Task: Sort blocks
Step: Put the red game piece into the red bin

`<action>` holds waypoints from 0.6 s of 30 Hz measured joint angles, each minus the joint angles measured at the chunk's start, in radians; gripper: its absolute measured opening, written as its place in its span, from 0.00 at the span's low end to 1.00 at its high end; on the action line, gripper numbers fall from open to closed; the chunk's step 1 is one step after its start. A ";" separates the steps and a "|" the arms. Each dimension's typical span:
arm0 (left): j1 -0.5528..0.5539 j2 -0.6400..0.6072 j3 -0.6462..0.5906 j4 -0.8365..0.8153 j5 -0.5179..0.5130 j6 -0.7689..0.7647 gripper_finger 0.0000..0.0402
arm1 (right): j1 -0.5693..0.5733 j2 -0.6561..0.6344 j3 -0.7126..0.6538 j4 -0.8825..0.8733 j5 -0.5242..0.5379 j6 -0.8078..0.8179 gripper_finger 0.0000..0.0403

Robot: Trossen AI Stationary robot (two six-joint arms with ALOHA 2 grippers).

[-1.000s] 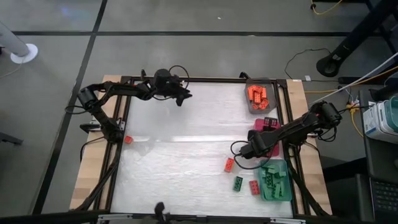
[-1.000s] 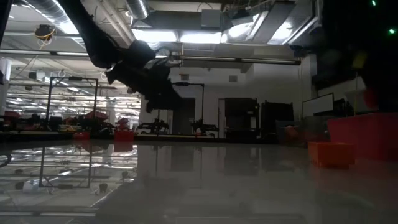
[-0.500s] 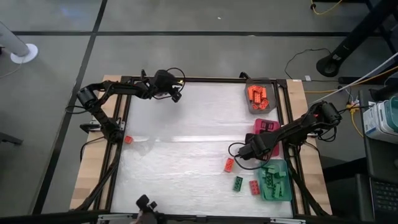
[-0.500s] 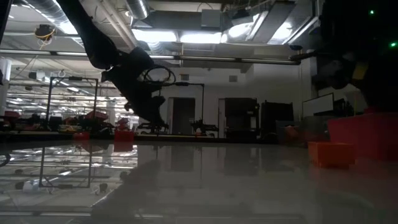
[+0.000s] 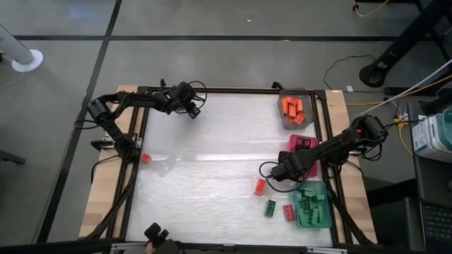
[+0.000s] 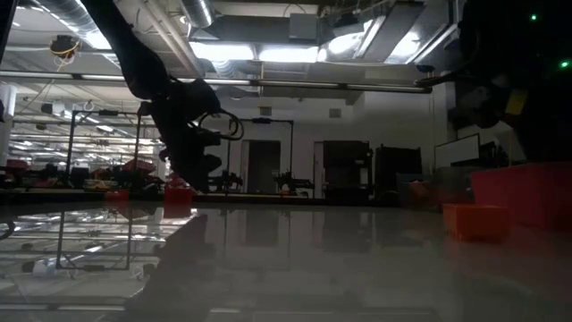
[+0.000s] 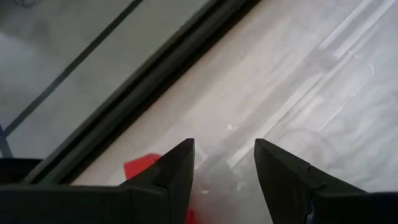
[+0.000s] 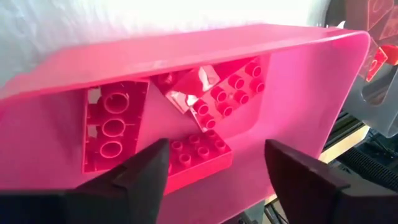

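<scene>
right gripper (image 8: 214, 165): spread, empty, over pink tray (image 8: 298, 93) | red bricks (image 8: 211, 109): in tray; likely light, rigid, slick; pinch flat sides | left gripper (image 7: 224, 155): spread, empty, far-left

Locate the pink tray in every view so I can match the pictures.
High view: pink tray near the table's right edge, partly under the right arm.
Low view: the tall pink wall at far right.
Left wrist view: not in it.
Right wrist view: fills the picture, red blocks inside.
Shared landmark: grey tray beside it, also in the right wrist view.
</scene>
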State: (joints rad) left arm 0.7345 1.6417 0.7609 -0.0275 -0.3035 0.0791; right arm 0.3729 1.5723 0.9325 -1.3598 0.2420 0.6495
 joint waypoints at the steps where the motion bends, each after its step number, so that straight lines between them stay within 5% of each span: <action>1: 0.004 0.000 0.000 -0.007 0.000 -0.006 0.39 | 0.000 0.000 0.000 0.000 0.000 0.000 0.67; 18: 0.046 0.000 0.000 -0.044 -0.005 -0.079 0.39 | 0.000 0.000 0.000 0.002 0.000 0.000 0.71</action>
State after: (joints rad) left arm 0.7801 1.6417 0.7609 -0.0712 -0.3084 -0.0002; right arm 0.3729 1.5726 0.9329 -1.3582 0.2420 0.6495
